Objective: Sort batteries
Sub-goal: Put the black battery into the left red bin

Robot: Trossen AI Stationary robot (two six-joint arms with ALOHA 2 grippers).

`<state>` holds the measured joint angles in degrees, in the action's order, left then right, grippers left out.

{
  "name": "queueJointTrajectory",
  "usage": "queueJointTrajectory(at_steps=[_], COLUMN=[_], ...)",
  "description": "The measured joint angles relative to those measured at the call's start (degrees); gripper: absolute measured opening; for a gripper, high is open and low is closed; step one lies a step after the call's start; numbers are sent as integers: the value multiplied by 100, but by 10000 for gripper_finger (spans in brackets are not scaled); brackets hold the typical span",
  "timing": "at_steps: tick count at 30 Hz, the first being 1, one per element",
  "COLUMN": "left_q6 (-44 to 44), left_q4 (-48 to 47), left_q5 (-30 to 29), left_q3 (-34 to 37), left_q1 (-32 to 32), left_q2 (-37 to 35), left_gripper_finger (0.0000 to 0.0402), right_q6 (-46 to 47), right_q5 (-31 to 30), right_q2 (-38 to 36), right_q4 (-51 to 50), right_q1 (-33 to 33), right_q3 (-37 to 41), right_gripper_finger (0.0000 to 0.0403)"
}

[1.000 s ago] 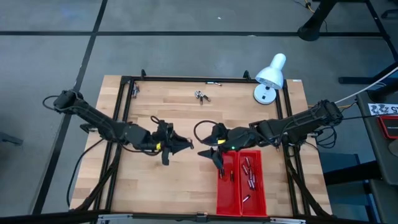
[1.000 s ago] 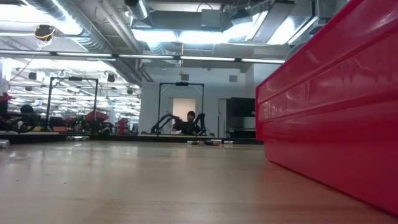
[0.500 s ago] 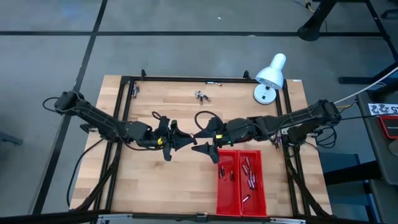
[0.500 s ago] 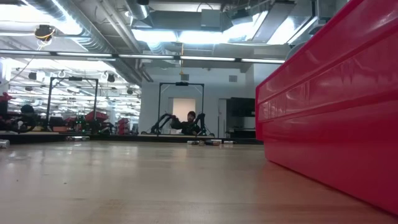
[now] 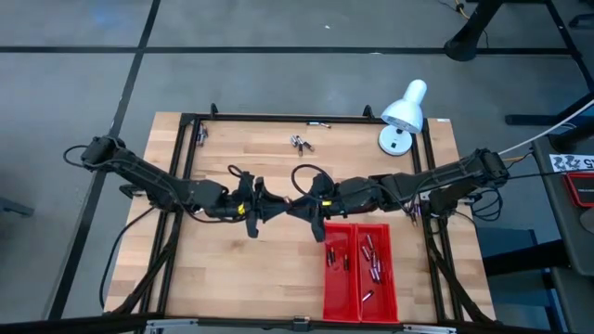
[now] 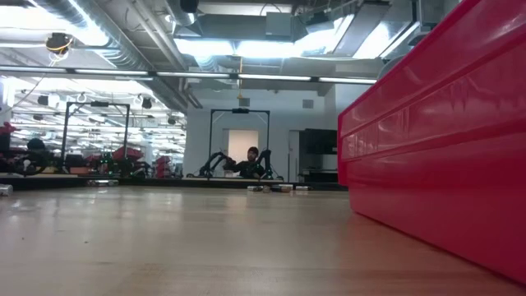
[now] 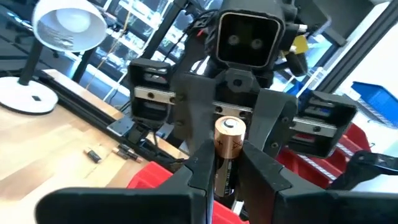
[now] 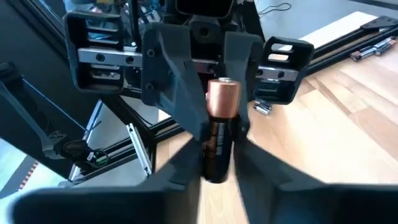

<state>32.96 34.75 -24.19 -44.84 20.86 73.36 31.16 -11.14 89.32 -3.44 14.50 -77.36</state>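
From the left side of the desk (image 5: 223,158) the left gripper (image 5: 275,211) reaches toward the middle, and the right gripper (image 5: 295,210) meets it there from the other side, tip to tip, just off the upper left corner of the red tray (image 5: 332,306).

Between them is one battery (image 7: 226,148): a cylinder with a copper-coloured top, a silvery end cap and a black lower body carrying small print. In the left wrist view it stands upright with dark fingers (image 7: 200,175) pressed on both sides and the other arm's fingers close behind it; the right wrist view shows the same cell (image 8: 219,127) flanked by both pairs. Both grippers look closed on it, though which pair bears the hold cannot be told.

In the tray's two long compartments lie other batteries (image 5: 371,257), small and silvery-dark, scattered lengthwise, most of them in the right compartment.

Farther right, near the desk's far corner, stands a white lamp (image 5: 403,115).
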Motion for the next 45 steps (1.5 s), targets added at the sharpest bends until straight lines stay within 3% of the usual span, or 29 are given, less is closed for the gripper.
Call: queueJointTrajectory(at_steps=[3,8,23,30,38,45], left_q6=[-14,-79,-476,-64,1074,1615], left_q4=[-79,-168,-485,-2195,-4350,-4938], left_q5=[-9,-4,34,26,7,-213], left_q3=[0,-2,-2,0,0,3], left_q1=[2,2,17,15,173,430], left_q2=[-5,-9,-214,-854,-1636,-1662], left_gripper_finger=[46,69,209,225,225,225], right_q6=[33,24,39,9,446,1183], right_q5=[-70,-85,-189,-242,-386,-362], right_q2=[0,0,-2,-285,-922,-1019], right_q4=[-7,-53,-103,-336,-2287,-3729], right_q1=[4,4,7,4,31,590], right_q3=[0,4,4,2,0,9], right_gripper_finger=[44,43,43,43,43,43])
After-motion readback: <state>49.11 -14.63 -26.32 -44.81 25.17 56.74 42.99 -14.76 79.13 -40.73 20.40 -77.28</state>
